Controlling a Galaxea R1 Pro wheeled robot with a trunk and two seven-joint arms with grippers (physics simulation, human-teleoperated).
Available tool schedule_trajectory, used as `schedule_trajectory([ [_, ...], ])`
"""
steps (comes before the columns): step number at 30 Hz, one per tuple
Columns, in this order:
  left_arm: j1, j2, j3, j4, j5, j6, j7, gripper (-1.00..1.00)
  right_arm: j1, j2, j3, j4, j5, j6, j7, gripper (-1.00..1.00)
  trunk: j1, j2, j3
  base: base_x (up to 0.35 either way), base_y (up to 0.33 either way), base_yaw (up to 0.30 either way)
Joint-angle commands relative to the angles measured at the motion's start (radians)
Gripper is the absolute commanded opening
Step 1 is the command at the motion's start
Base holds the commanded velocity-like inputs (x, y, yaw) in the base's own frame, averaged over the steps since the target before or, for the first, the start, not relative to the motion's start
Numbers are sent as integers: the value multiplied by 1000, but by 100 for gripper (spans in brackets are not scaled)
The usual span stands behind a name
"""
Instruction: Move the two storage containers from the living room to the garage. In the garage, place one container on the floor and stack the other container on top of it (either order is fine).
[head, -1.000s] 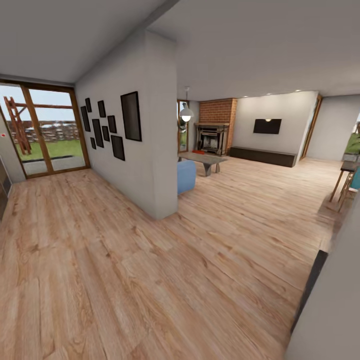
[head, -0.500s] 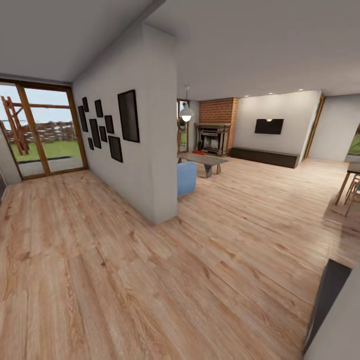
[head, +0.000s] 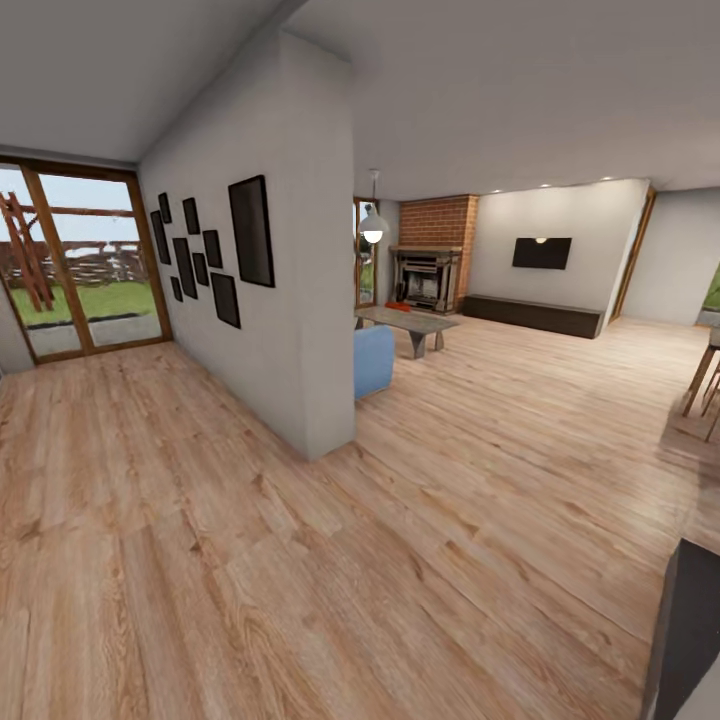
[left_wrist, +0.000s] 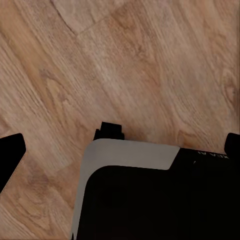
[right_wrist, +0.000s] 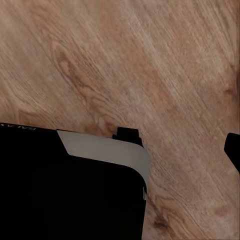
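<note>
The living room opens ahead past the wall corner, with its brick fireplace (head: 428, 276) at the far end. A small orange-red shape (head: 397, 297) lies on the floor beside the fireplace; it is too small to tell whether it is one of the storage containers. Both wrist views look down at light wood planks and my own black and grey base (left_wrist: 150, 195). My left gripper (left_wrist: 121, 150) is open, its dark fingertips (left_wrist: 10, 155) at the picture's two sides with nothing between them. On my right gripper (right_wrist: 120, 142), one fingertip (right_wrist: 234, 150) shows at the edge, set wide.
A partition wall (head: 300, 320) hung with black frames juts out ahead on the left, its corner close. Behind it are a blue sofa end (head: 373, 360) and a low table (head: 410, 322). Glass doors (head: 80, 260) stand far left. A dark panel (head: 690, 630) sits near right.
The whole head view has shifted: the wall corner looms larger, the glass doors have slid left, and the dark panel at the lower right has grown. The camera has moved forward.
</note>
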Motion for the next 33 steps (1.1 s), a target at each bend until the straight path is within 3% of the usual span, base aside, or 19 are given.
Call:
schedule_trajectory([
  [1, 0, 0, -2, 0, 9, 2, -4, 100, -1, 0, 8, 3, -12, -6, 4, 100, 1, -1, -1, 321, 0, 0],
  [23, 0, 0, -2, 0, 9, 2, -4, 100, -2, 0, 6, 3, -14, -4, 4, 100, 1, -1, -1, 321, 0, -2],
  [33, 0, 0, -2, 0, 9, 2, -4, 100, -2, 0, 5, 3, -15, -4, 3, 100, 1, -1, -1, 321, 0, -202],
])
